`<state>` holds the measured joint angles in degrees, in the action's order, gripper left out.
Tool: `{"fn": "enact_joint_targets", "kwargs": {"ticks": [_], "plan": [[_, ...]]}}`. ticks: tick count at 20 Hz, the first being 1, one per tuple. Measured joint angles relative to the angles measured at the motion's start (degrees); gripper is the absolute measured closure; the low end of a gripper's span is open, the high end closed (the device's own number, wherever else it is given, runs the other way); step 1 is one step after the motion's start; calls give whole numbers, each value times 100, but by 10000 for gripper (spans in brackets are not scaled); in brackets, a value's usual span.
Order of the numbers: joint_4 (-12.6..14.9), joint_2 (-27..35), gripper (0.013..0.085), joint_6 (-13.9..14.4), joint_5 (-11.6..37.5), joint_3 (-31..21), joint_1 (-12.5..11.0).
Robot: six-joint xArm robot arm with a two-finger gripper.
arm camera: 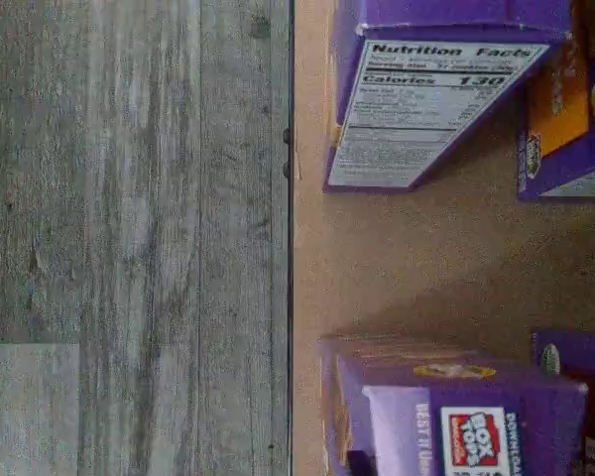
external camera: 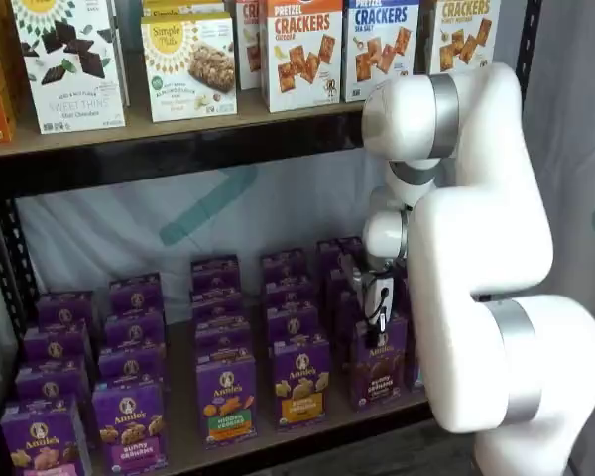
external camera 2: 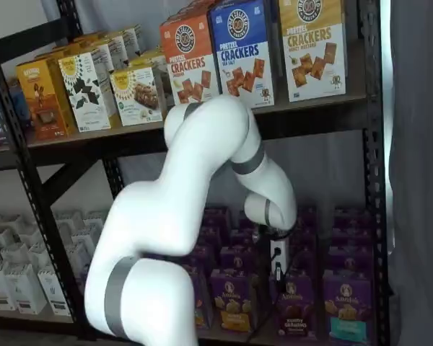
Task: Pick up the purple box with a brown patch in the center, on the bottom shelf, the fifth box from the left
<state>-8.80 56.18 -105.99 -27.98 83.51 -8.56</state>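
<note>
the purple box (external camera: pixel 379 369) with the brown patch stands at the front edge of the bottom shelf (external camera: pixel 307 428), right of the orange-patch carton (external camera: pixel 300 382). the gripper (external camera: pixel 379 319) sits at its top, jaws closed on it.

Arm bent low, wrist pointing down

The white arm (external camera 2: pixel 202 180) folds at its elbow in both shelf views; the gripper (external camera: pixel 380 327) hangs straight down, its fingers closed on the purple box (external camera: pixel 379 372).

Purple cartons (external camera: pixel 299 379) crowd the purple box (external camera: pixel 380 373) sideways and behind; only the bottom shelf (external camera: pixel 278 441) front lies open.
</note>
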Motion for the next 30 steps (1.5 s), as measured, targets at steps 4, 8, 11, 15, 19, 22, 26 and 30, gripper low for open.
{"fn": "enact_joint_targets", "kwargs": {"ticks": [4,8,11,15,19,22,26,30], "plan": [[21,-27,730,7,-96,6,-15],[-143,-234,730,-183,-341,-148,-71],[-471,-609,730,-543,-331,-606,-138],[-723,-1213,730,-892,-342,-1376,-244],[-926,-1805,730,-1152,-336,-2139,-298],[-1231,-2379,730,-1465,-348,-2793,-322],[-1626,-3275,730,-1838,-449,-3699,-347],[-1817,-4278,730,-1984,-619,-4586,-356]]}}
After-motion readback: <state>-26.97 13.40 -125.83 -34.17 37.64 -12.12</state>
